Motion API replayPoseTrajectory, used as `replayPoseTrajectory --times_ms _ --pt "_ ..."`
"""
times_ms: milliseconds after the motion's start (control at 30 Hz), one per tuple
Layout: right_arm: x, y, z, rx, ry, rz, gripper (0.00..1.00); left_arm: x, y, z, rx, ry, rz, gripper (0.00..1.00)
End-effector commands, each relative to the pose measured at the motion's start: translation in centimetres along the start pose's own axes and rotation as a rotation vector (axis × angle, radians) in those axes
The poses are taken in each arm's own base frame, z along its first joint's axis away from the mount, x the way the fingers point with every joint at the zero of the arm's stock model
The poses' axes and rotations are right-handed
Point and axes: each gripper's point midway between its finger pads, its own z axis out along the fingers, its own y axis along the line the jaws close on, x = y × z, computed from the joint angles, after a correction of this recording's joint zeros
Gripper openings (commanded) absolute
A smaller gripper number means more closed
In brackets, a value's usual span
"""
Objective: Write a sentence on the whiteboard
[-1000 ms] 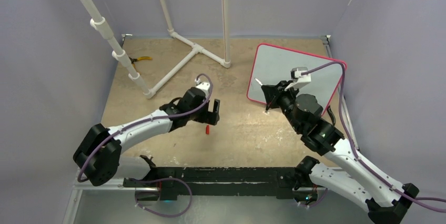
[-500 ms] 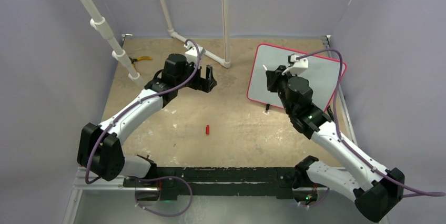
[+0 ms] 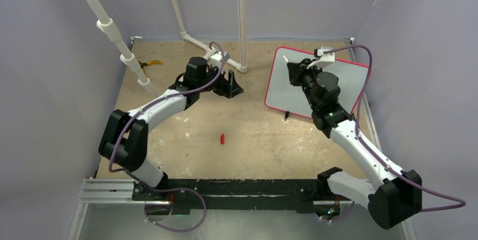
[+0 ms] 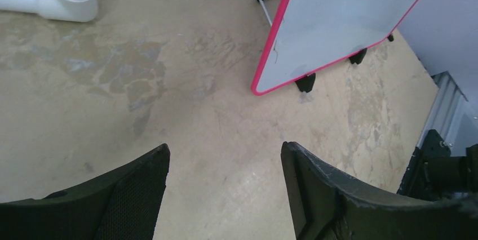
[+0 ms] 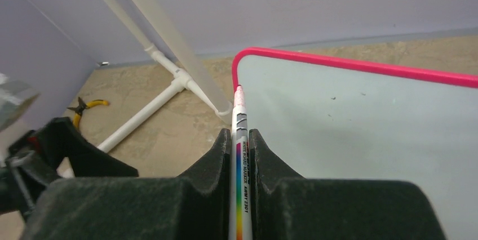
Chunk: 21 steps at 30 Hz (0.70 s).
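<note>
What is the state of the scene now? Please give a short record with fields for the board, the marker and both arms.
whiteboard: propped on its feet, no writing visible
marker: in right gripper, jaws shut on it; tip near board's far left corner
left gripper: jaws open, empty
small red cap: lying loose, apart from both arms

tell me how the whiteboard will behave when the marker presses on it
The whiteboard looks thin and light, so it may slide on its black feet. Propped on a thin wire leg, it could rock or tip back under firm pressure. Its smooth face likely lets the marker glide.
</note>
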Motion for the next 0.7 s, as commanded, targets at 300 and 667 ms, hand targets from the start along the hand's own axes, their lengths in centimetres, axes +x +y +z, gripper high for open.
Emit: replayPoseTrajectory --times_ms 300,667 --pt "-1.6 0.8 -0.2 -0.106 -0.096 0.002 0.00 -3.9 -5.4 8.4 0.313 -0.133 0.040 0.68" --pt "-1.2 0.0 0.1 -0.069 -0.093 -0.013 0.00 -3.4 -5.6 12.1 0.376 -0.144 0.046 0.60"
